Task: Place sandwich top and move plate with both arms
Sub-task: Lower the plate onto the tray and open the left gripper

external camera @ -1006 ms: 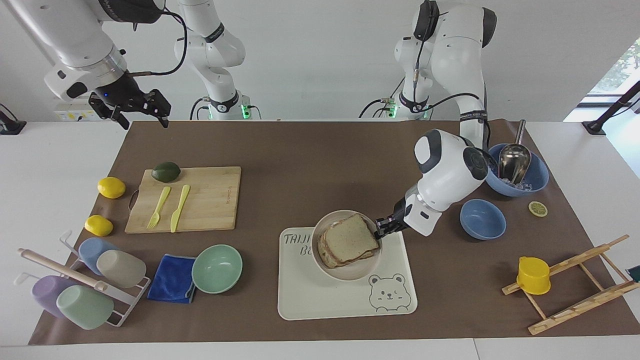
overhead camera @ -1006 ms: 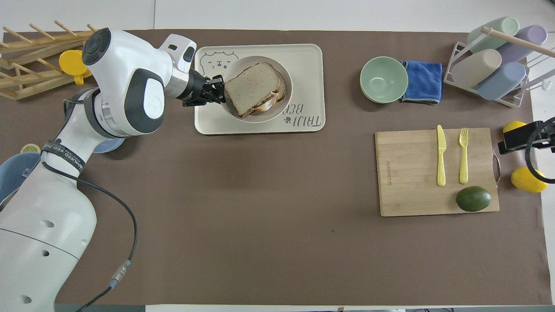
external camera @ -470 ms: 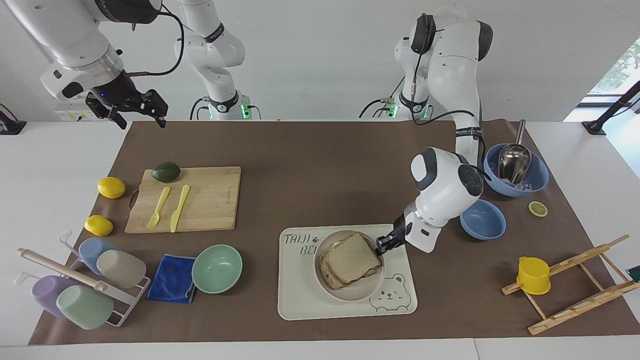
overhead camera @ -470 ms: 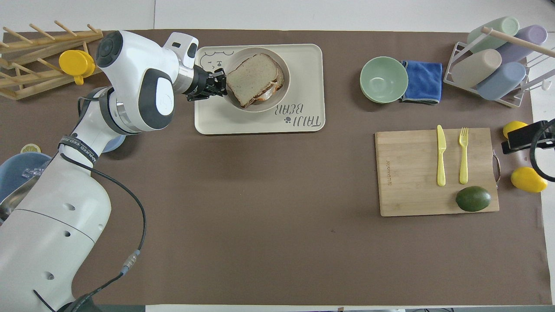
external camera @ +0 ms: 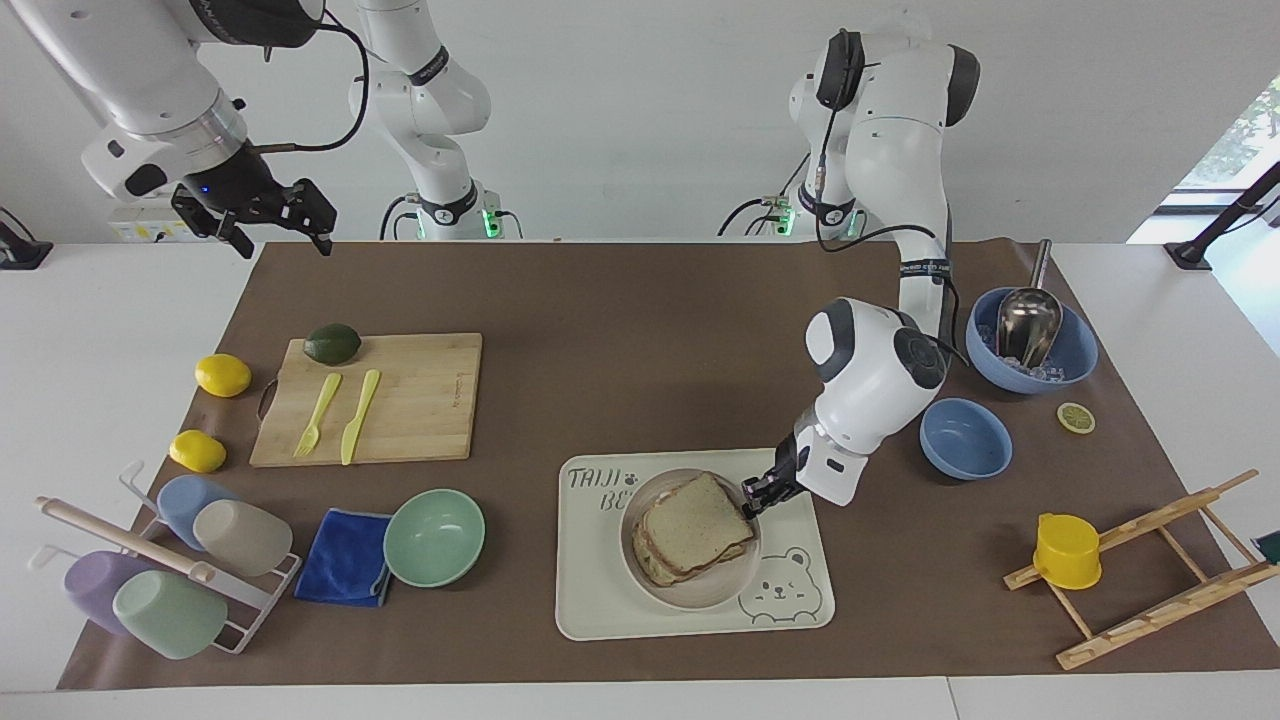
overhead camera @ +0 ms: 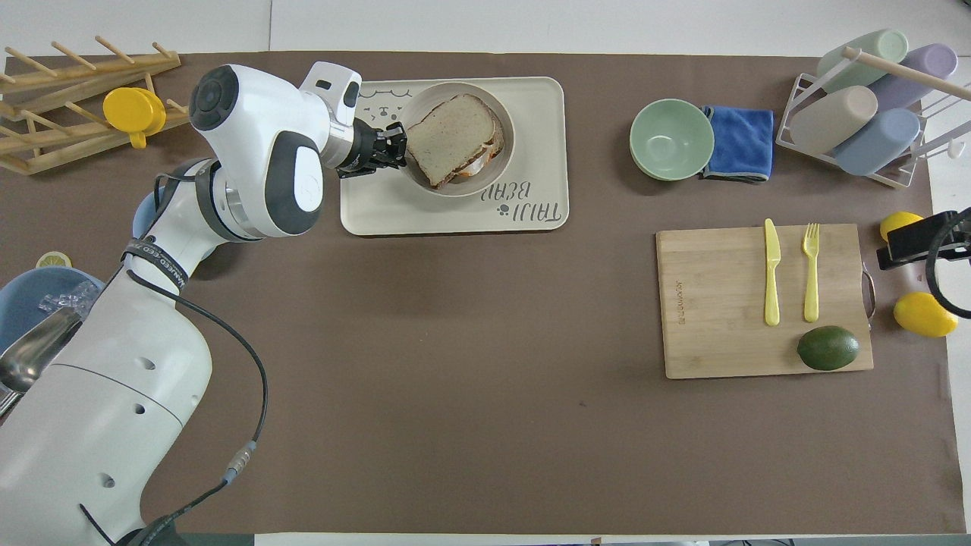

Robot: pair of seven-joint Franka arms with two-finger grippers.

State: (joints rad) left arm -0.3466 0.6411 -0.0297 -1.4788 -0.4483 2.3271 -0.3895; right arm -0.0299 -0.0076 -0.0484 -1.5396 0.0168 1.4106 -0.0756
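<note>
The plate [external camera: 700,592] is on or just above the cream bear-printed tray [external camera: 620,610], at the tray's middle. On the plate lies a sandwich, and the sandwich top [external camera: 695,525] lies flat as its upper slice. My left gripper [external camera: 757,492] is shut on the plate's rim, at the side toward the left arm's end. In the overhead view the left gripper [overhead camera: 393,144] pinches the plate [overhead camera: 447,189] beside the sandwich top [overhead camera: 455,136]. My right gripper [external camera: 280,225] is open and empty. It waits in the air over the mat's edge at the right arm's end.
A mint-green bowl [external camera: 434,536] and a blue cloth [external camera: 345,557] lie beside the tray [overhead camera: 379,212]. A cutting board [external camera: 370,400] holds an avocado, a fork and a knife. Two blue bowls [external camera: 965,437] stand near the left arm. A wooden rack [external camera: 1150,570] and a cup rack [external camera: 160,560] stand at the table's ends.
My left gripper has carried the plate with the sandwich farther from the robots and down onto the tray. My right gripper has stayed at the same height and now holds still.
</note>
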